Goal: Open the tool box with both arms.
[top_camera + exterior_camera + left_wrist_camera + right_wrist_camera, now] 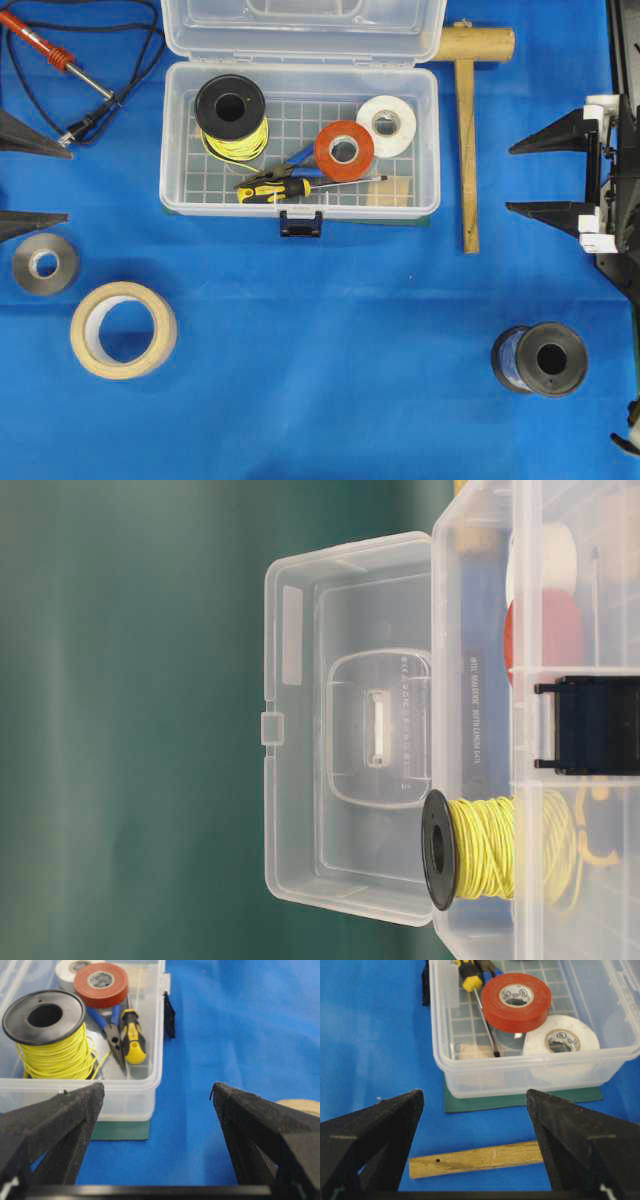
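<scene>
Tool box [300, 140] lid stands open; left gripper [25, 175] at nine, right gripper [550, 165] at three, fingers wide, should stay clear.

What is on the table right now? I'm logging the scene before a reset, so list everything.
tool box: 1, clear, top centre, lid open
wire spool: 1, yellow, in box
tape roll: 1, red, in box
tape roll: 1, white, in box
pliers: 1, blue-handled, in box
screwdriver: 1, yellow-black, in box
mallet: 1, wooden, beside box
soldering iron: 1, orange, top corner
masking tape: 1, beige, table
grey tape: 1, table
dark spool: 1, table
left gripper: open
right gripper: open
</scene>
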